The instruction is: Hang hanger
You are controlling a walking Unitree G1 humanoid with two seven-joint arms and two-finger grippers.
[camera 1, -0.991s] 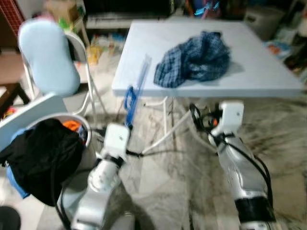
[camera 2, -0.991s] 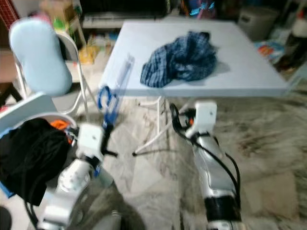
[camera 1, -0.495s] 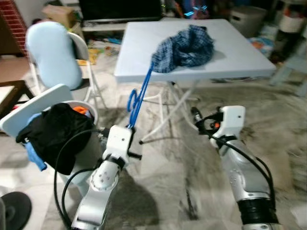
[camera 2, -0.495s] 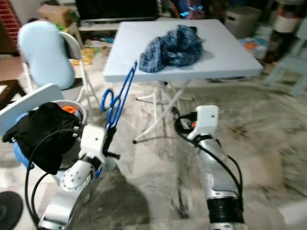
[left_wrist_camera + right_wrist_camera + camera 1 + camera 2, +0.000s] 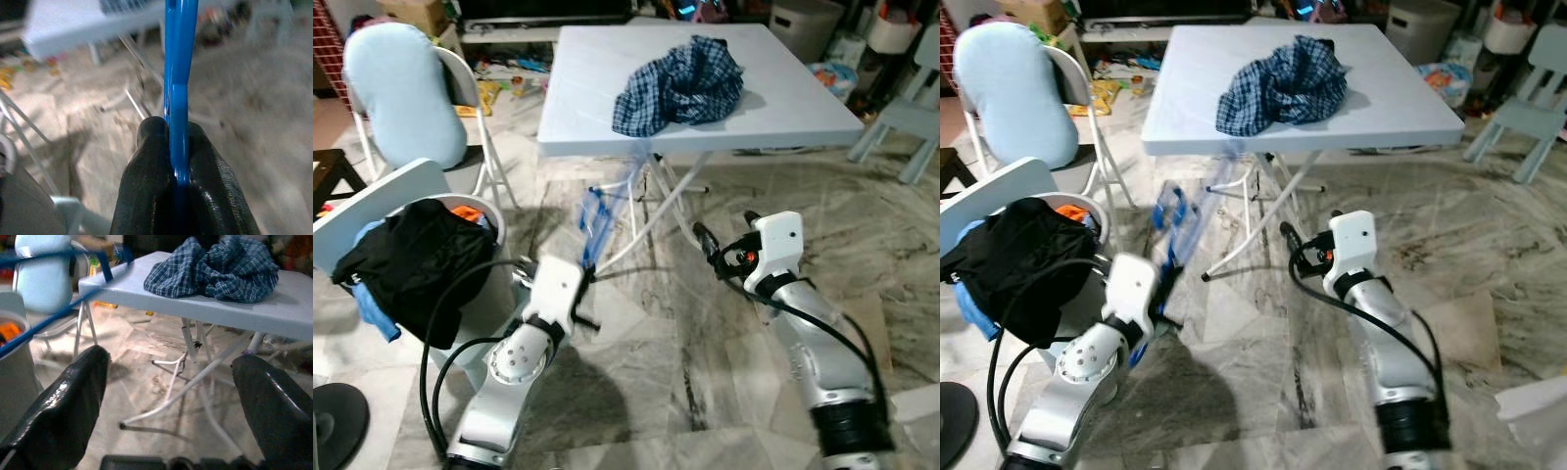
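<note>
Head views: left gripper point(image 5: 585, 271) low over the floor, blue hanger point(image 5: 597, 211) rising blurred from its jaws toward the table point(image 5: 607, 108) front edge. Left wrist: fingers point(image 5: 149, 196) pinched tight on the hanger. Right wrist: right gripper point(image 5: 171, 406) wide open, empty.

L end effector point(image 5: 178, 161) clamped — R end effector point(image 5: 171, 396) fingers wide apart.

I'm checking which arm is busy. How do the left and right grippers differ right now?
The left gripper is shut on the blue hanger, while the right gripper is open and holds nothing. The left gripper sits nearer the laundry basket; the right gripper points toward the white table bearing the plaid shirt. Both are low, in front of the table.
</note>
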